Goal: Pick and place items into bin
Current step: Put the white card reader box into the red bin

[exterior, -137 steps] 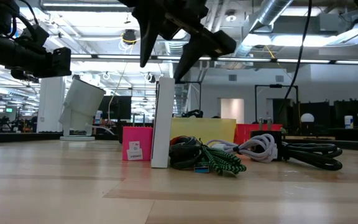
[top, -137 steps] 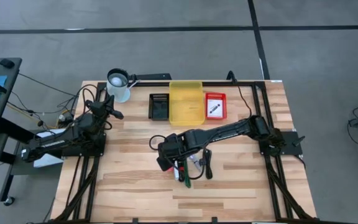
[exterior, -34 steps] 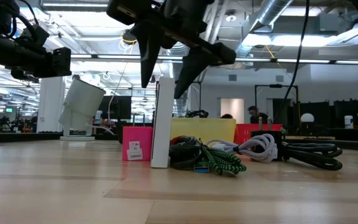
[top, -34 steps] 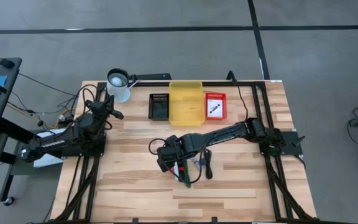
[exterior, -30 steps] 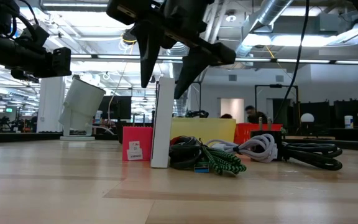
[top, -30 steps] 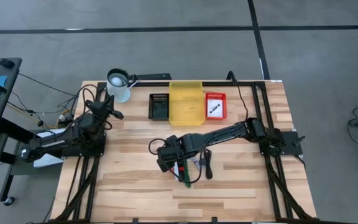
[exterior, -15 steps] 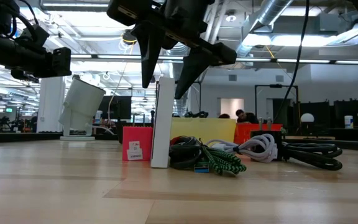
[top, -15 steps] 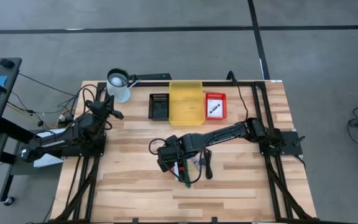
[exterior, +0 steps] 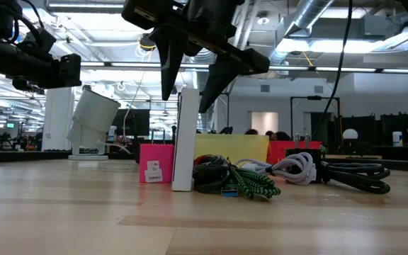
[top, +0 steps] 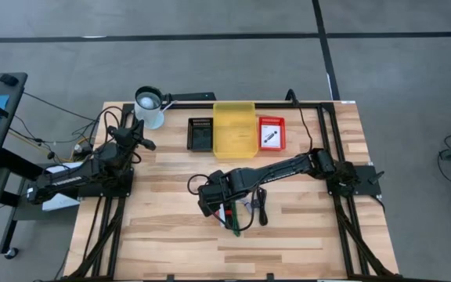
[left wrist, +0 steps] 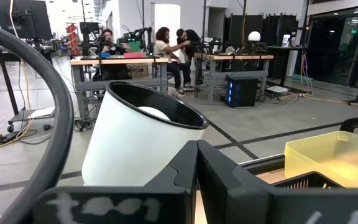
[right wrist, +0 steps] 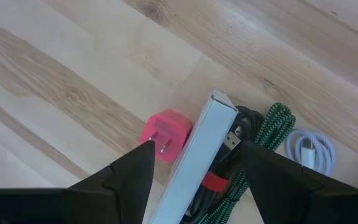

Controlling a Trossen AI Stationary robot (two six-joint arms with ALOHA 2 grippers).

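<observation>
Bright even overhead light, soft shadows, sharp

- In the high view the right arm hides most of the pile of items near the middle of the table; only bits of green, white and black show past it.
- The white box is cut off by the right wrist picture's edge.
- Beside that box the black cable and the green braided cable are partly hidden.
- The print on the pink charger label is too small to read.
- The black tray contents at the table's far edge cannot be told.
- The yellow bin is cut off in the left wrist view.
</observation>
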